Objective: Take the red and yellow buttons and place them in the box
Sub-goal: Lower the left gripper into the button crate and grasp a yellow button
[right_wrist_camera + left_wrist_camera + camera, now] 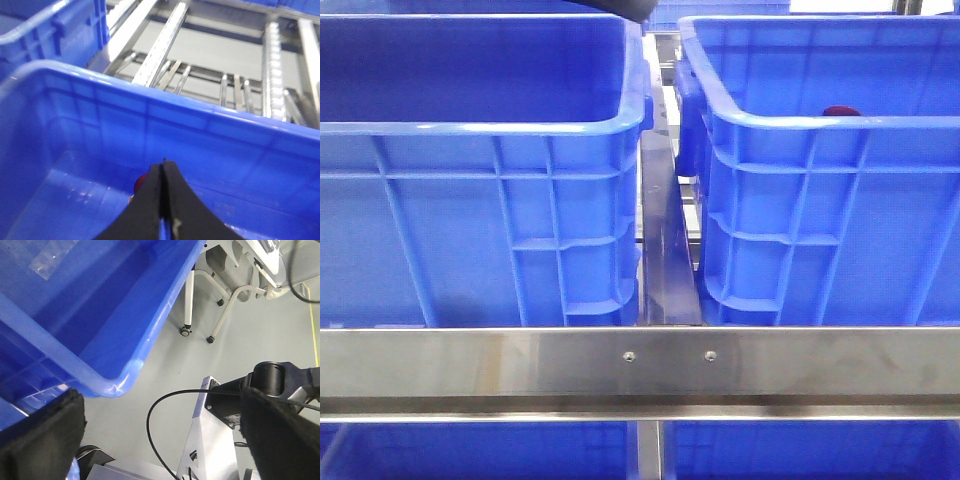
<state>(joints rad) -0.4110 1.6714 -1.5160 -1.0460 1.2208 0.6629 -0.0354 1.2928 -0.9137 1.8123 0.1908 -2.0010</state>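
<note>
The red button (140,182) lies on the floor of a blue box (210,125), partly hidden behind my right gripper (164,167). That gripper is shut, with nothing between its black fingers, and hangs above the box. A speck of yellow-orange (131,199) shows beside the red button, mostly hidden by the fingers. In the front view a small red shape (840,111) peeks over the near rim of the right box (800,200). My left gripper (162,410) is open and empty, outside the corner of the left box (100,315).
Two blue crates stand side by side on a steel rack (640,365), the left one (470,200) showing nothing inside. Roller rails (270,65) run beyond the right crate. Below the left gripper are grey floor, a black cable (150,430) and a metal bracket (210,435).
</note>
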